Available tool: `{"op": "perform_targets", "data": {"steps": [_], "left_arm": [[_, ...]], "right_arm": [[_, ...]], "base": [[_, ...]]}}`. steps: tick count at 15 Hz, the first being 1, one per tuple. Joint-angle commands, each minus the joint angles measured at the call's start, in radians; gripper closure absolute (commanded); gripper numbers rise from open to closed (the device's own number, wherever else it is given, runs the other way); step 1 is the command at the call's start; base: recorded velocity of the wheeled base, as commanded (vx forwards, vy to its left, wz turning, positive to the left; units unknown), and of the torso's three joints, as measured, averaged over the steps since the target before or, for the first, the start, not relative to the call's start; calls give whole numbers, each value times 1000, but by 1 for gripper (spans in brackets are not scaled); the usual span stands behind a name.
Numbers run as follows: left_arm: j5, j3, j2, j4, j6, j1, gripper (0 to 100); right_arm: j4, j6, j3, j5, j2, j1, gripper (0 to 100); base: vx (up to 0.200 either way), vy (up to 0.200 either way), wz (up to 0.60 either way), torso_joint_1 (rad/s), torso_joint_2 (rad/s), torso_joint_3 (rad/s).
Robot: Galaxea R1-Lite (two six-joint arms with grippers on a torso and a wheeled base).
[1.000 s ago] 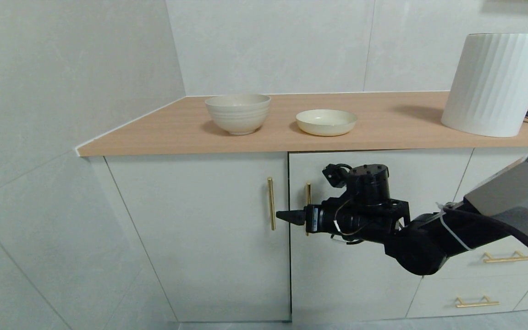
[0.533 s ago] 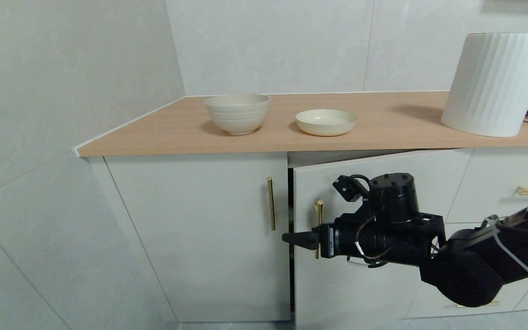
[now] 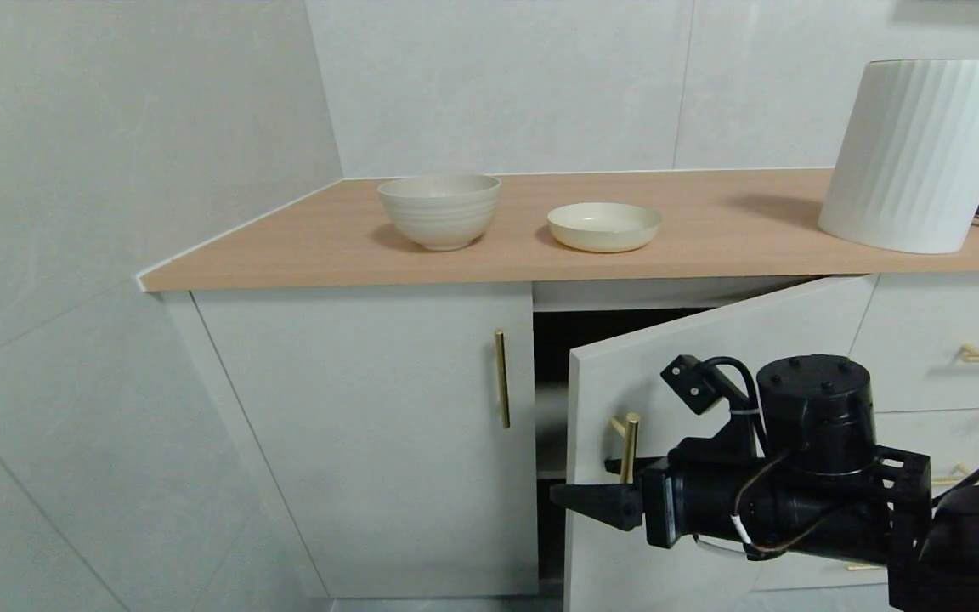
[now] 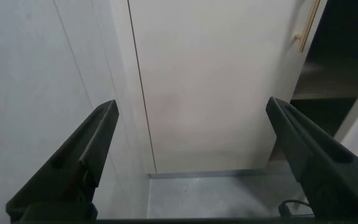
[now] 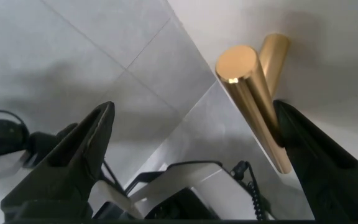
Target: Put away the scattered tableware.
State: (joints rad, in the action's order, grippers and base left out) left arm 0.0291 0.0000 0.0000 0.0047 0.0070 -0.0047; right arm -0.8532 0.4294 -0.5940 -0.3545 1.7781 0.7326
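Likely ceramic, the ribbed bowl (image 3: 438,209) and shallow dish (image 3: 603,225) look stiff, slick and breakable; pinch each at its rim. Both sit on the countertop (image 3: 710,229), above the right gripper (image 3: 579,498), whose fingers stand apart around the brass door handle (image 3: 628,442). The left gripper (image 4: 191,106) is also spread.

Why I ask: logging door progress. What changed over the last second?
The right gripper drew back toward the robot, hooked on the handle, swinging the right door from shut to well ajar. The bowl, the dish and the left door stayed put.
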Motion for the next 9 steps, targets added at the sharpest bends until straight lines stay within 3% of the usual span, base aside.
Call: {"op": "perform_targets", "data": {"steps": [1, 5, 7, 8, 9], "left_arm": [[0, 0, 0, 0, 1, 0, 0], [11, -3, 0, -5, 21, 0, 0], [100, -130, 20, 37, 14, -3, 0], [167, -308, 101, 146, -19, -9, 0], [193, -383, 144, 199, -39, -12, 0]], "right_arm": [[-4, 3, 37, -4, -49, 2, 0], [-4, 0, 69, -4, -77, 2, 0], [-4, 0, 69, -4, -78, 2, 0], [-4, 2, 72, -4, -85, 2, 0], [-4, 3, 77, -4, -85, 2, 0]], "base": [[0, 0, 0, 0, 0, 0], [0, 0, 0, 0, 0, 0], [0, 0, 0, 0, 0, 0], [0, 0, 0, 0, 0, 0], [0, 0, 0, 0, 0, 0]]}}
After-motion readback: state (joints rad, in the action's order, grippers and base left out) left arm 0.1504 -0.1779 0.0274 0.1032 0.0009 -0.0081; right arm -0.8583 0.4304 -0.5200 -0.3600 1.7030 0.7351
